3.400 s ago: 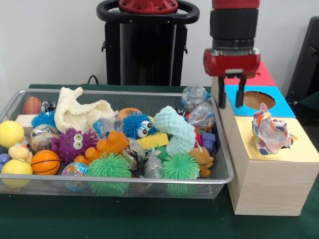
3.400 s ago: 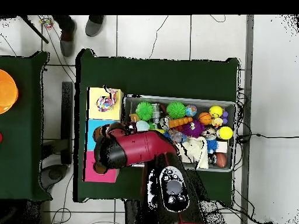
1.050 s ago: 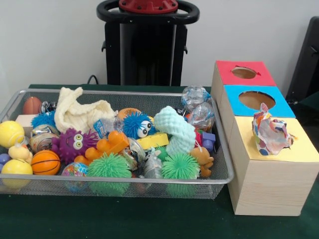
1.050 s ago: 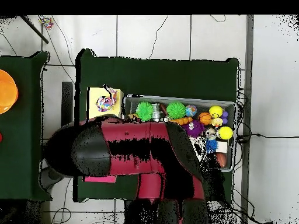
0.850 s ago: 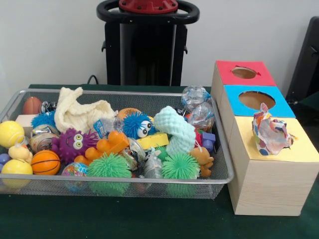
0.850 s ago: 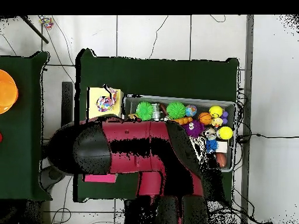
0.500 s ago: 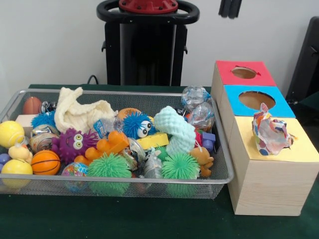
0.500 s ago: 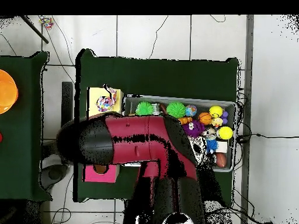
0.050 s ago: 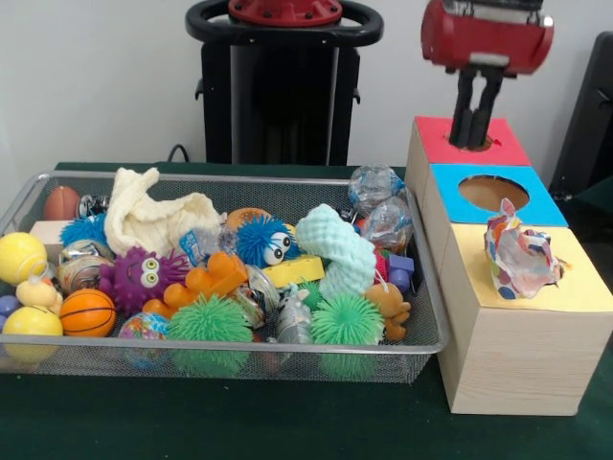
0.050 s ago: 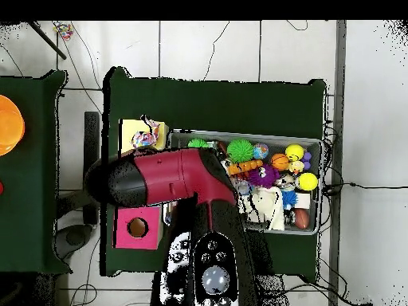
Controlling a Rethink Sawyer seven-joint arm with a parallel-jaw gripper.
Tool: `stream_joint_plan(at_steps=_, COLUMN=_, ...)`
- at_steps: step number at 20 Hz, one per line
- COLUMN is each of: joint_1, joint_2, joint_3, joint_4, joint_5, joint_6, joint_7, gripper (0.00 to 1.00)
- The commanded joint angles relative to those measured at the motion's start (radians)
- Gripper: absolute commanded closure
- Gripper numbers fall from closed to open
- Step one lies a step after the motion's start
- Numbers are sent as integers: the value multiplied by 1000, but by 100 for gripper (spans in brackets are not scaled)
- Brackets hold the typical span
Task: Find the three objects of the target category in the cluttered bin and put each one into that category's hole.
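Although the target category is not marked anywhere we can see, the piece nearest a hole is a crumpled wad of multicoloured paper and clear film (image 9: 520, 255), white with red, blue and yellow patches, sitting upright on the yellow panel (image 9: 541, 287) of the wooden sorting box (image 9: 517, 359) at the right of the front frame, covering most of the opening there. Behind it lie the blue panel with its round hole (image 9: 497, 193) and the red panel (image 9: 469, 141), higher in the frame. Above the blue panel hangs the red-bodied gripper (image 9: 476, 134), its black fingers (image 9: 465, 115) close together with only a narrow slit between them and nothing held. To the left, the silver wire-mesh bin (image 9: 239, 356) holds spiky green balls (image 9: 211, 321), a purple googly-eyed toy (image 9: 141, 277), an orange basketball (image 9: 87, 311), a cream cloth (image 9: 158, 218) and more.

The overhead view shows the wad (image 10: 143, 140) at upper left on the yellow panel, and the red panel's hole (image 10: 137, 227) clearly; the red arm (image 10: 171, 179) hides the blue panel and the gripper, which only the front view shows.
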Motion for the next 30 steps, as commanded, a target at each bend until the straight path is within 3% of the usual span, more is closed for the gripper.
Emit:
stream_joint_plan(at_steps=1, joint_1=3, joint_2=73, joint_3=-18, joint_4=15, joint_5=-28, joint_6=19, joint_7=113, gripper=100)
stream_joint_plan(at_steps=9, joint_1=26, joint_2=72, joint_3=-63, joint_4=29, joint_5=-25, joint_6=-2, joint_7=135, gripper=100)
stream_joint_plan(at_steps=15, joint_1=74, joint_2=86, joint_3=-162, joint_4=-34, joint_5=-63, joint_6=27, joint_7=168, gripper=100)
stream_joint_plan(at_steps=25, joint_1=120, joint_2=115, joint_3=-226, joint_4=-86, joint_5=-35, joint_6=79, joint_7=156, gripper=100)
stream_joint_plan(at_steps=30, joint_1=90, joint_2=104, joint_3=-155, joint_4=-54, joint_5=29, joint_6=65, joint_7=101, gripper=100)
